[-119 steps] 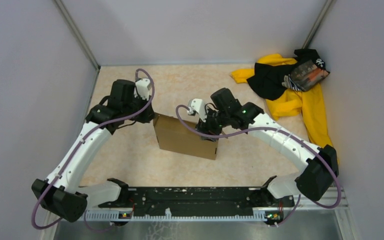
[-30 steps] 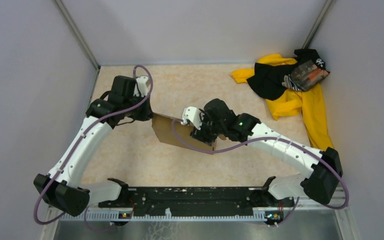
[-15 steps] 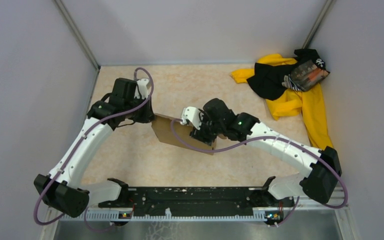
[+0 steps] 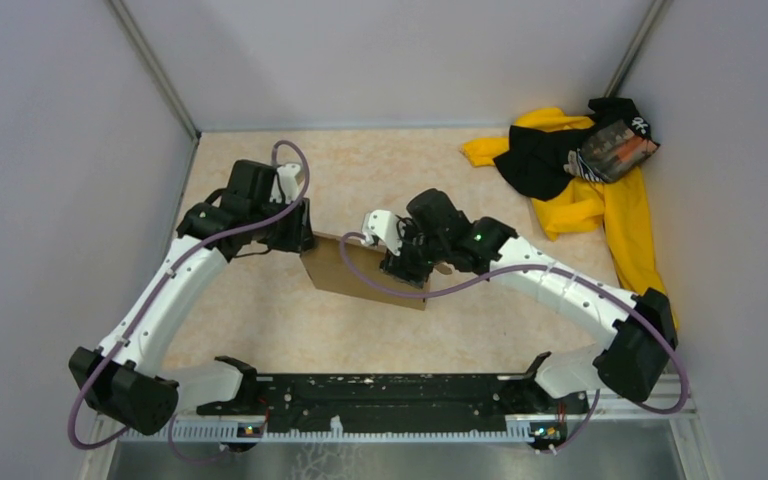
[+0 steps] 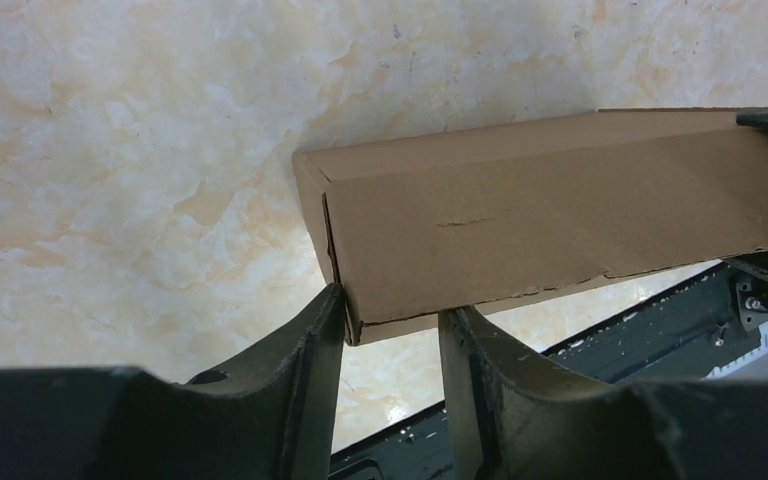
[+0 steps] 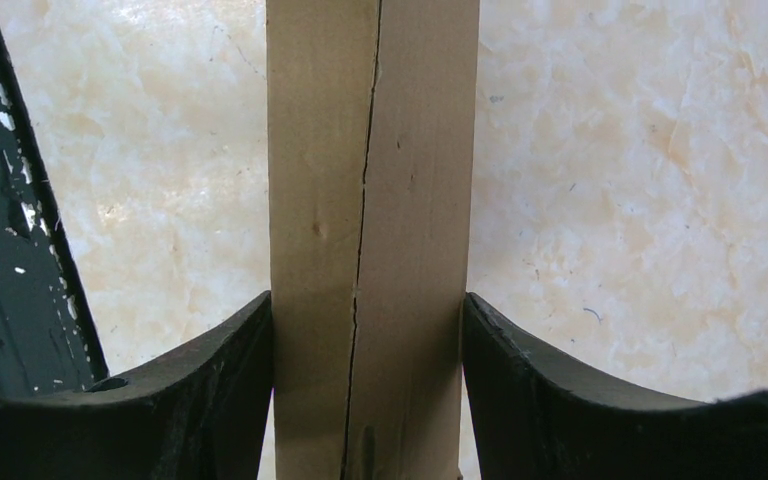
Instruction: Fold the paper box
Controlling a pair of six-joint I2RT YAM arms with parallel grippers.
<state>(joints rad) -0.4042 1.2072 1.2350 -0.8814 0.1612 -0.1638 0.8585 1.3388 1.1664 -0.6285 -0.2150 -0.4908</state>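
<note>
The right jaws pinch the plain brown cardboard paper box (image 6: 370, 250) across its narrow seamed face, one finger flat on each flank. The left jaws stand parted around the box's left end corner without squeezing it. The box sits at the middle of the marbled beige counter (image 4: 260, 320) between the two arms, well apart from the yellow-and-black cloth pile (image 4: 600, 200) at the far right.
</note>
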